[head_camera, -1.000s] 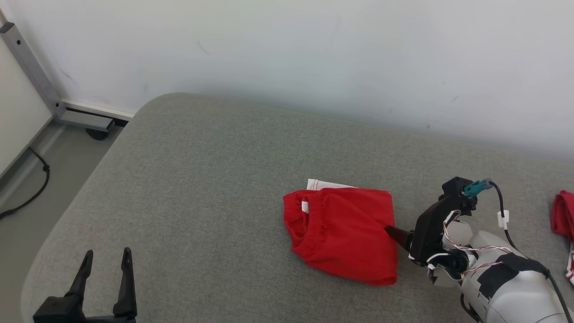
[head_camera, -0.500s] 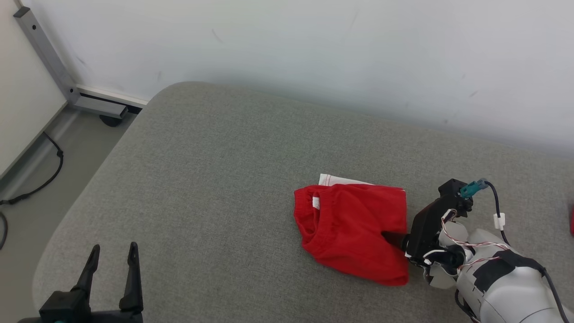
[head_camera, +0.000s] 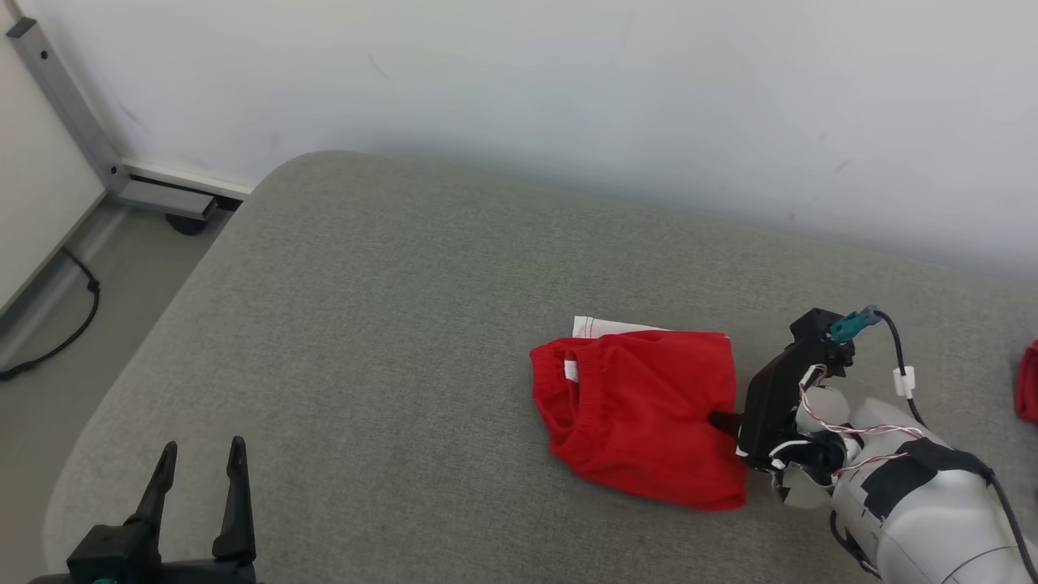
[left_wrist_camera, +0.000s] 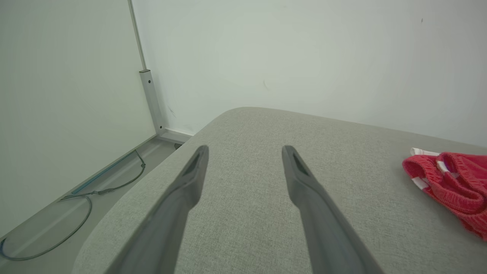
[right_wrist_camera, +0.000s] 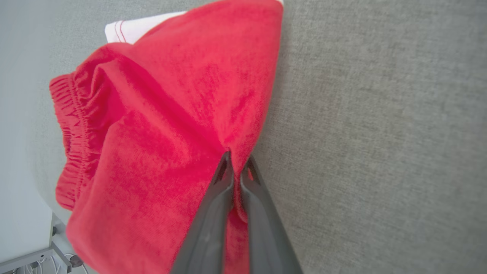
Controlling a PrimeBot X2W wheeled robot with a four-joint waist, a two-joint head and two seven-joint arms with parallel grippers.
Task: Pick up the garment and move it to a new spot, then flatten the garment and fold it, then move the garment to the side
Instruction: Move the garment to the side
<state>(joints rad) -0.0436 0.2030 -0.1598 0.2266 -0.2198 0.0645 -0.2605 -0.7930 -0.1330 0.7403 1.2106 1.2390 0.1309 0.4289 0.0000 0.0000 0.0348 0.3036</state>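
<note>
- Head view: the garment (head_camera: 641, 418) lies as a compact red bundle right of the tabletop's (head_camera: 365, 324) middle, waistband to the left, with a white strip (head_camera: 604, 327) peeking out at its far edge.
- The right end effector (head_camera: 718, 420) is low at the garment's right edge, fingertips buried in the cloth. The left end effector (head_camera: 201, 446) sits at the near left corner, well apart from the garment. A second red cloth (head_camera: 1028, 393) shows at the far right edge.
- Left wrist view: the left end effector (left_wrist_camera: 245, 152) is released, fingers spread wide over bare tabletop and holding nothing. The garment (left_wrist_camera: 452, 179) lies off to its right.
- Right wrist view: the right end effector (right_wrist_camera: 237, 160) is clenched on the garment (right_wrist_camera: 171, 114), its fingers pinching a ridge of red cloth at the edge.
- My reading: the folding looks done, so this grip starts the last step, moving the garment to the side.
- The next move calls for a low, steady lift or drag, so the layers don't fall open. Only one edge is pinched, so the far layers may trail or unfold.
</note>
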